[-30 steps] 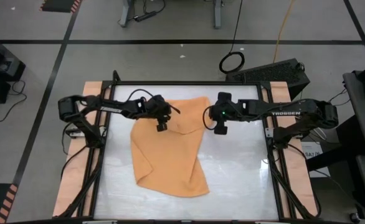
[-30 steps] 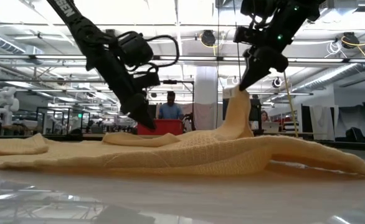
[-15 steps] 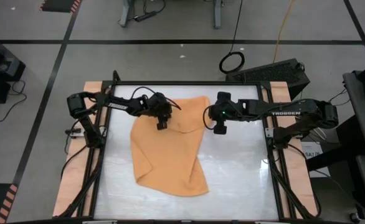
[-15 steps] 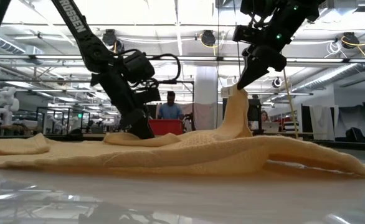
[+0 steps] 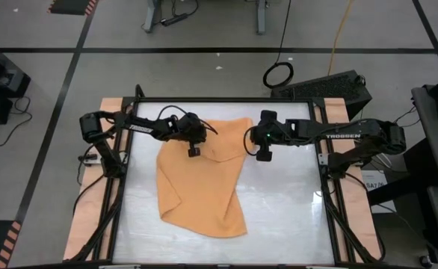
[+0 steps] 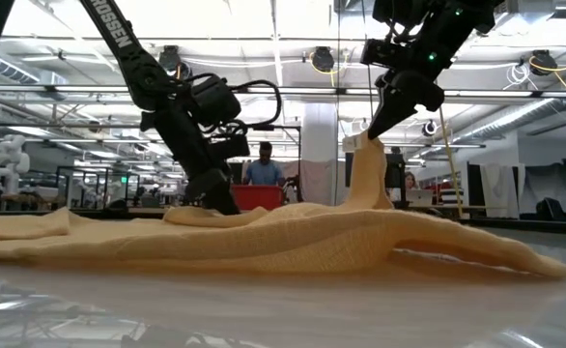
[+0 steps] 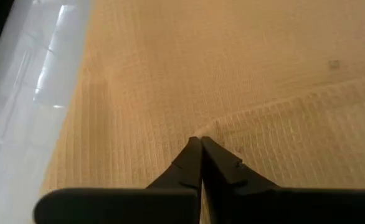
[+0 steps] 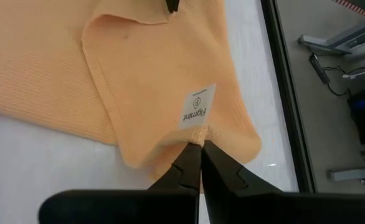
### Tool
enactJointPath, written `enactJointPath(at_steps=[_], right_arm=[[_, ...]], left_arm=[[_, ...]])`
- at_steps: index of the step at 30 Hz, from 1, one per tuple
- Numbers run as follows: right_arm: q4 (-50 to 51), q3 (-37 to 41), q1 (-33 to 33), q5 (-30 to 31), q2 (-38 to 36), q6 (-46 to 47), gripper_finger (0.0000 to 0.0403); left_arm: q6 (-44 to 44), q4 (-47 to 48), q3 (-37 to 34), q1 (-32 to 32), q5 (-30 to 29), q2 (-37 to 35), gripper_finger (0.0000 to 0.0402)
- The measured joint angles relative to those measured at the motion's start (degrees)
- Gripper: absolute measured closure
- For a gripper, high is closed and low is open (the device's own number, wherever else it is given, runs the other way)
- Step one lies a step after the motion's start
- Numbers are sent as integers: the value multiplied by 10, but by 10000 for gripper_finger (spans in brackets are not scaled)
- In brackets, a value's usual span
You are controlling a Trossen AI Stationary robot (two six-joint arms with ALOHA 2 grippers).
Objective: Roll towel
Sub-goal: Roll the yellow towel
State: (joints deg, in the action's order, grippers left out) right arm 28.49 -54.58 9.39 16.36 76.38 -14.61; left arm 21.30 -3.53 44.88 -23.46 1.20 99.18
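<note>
Showing one towel [image 5: 200, 183], two grippers pinching it.

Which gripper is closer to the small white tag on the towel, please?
Right. The right gripper is shut on the towel edge beside the white tag; the left gripper pinches the towel farther over.

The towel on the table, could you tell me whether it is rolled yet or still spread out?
Spread, not rolled: the towel lies mostly flat, one far corner lifted by the right gripper.
</note>
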Motion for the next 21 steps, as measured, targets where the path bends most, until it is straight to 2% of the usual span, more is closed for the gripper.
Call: enactJointPath(at_steps=[8, 12, 18, 21], right_arm=[[0, 0, 0, 0, 0, 2, 403], [0, 0, -1, 0, 0, 2, 403], [0, 0, -1, 0, 0, 2, 403], [0, 0, -1, 0, 0, 2, 403]], left_arm=[[0, 16, 0, 32, -2, -47, 399], [0, 108, 0, 48, 85, -78, 400], [-45, 190, 0, 80, 77, -103, 399], [-84, 202, 0, 89, 75, -103, 382]])
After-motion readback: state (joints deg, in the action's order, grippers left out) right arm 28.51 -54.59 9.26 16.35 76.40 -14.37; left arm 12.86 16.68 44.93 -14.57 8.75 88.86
